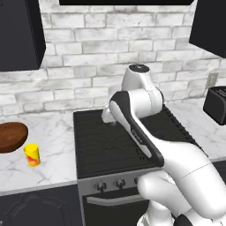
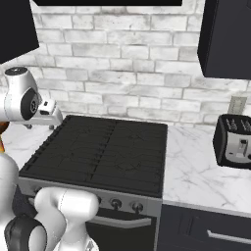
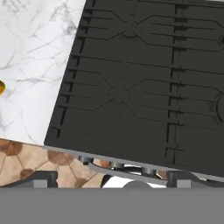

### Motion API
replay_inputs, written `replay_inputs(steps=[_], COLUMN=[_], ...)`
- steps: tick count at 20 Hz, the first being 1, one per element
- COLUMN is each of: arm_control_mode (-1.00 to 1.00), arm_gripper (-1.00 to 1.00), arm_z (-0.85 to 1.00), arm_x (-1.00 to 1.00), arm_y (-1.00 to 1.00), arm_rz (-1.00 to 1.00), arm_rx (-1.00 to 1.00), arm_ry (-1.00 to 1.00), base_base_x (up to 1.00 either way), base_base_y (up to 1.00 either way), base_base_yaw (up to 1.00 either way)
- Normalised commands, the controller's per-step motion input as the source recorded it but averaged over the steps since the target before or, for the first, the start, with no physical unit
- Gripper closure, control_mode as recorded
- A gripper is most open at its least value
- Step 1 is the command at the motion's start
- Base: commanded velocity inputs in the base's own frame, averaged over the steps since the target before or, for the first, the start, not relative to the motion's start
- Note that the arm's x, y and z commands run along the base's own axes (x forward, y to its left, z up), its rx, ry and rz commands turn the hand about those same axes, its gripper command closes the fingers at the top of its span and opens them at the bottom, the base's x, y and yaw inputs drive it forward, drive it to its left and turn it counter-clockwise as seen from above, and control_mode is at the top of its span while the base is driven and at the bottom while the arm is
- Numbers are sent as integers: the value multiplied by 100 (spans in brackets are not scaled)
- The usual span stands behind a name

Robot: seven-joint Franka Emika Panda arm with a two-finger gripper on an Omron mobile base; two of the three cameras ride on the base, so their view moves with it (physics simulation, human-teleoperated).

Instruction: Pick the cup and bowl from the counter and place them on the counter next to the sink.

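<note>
Cup (image 1: 32, 155) beside bowl (image 1: 11, 136), left of stovetop (image 1: 119, 137)

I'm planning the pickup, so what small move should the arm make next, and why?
Probably swing the open hand leftward toward the cup. The hand hangs over the stovetop holding nothing, while the cup and bowl sit untouched on the counter to its left.
</note>
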Motion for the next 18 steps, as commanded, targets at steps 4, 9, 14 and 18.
replay_inputs(steps=[4,9,14,18], arm_control_mode=[-100,-100,-100,-100], arm_gripper=[-100,-100,-100,-100], arm_z=[-4,0,0,0], arm_x=[2,13,6,0], arm_y=[69,64,52,34], arm_rz=[0,0,1,7], arm_rx=[0,1,7,24], arm_ry=[-3,-1,0,-1], base_base_x=[0,0,0,0], base_base_y=[0,0,0,0], base_base_yaw=[0,0,0,0])
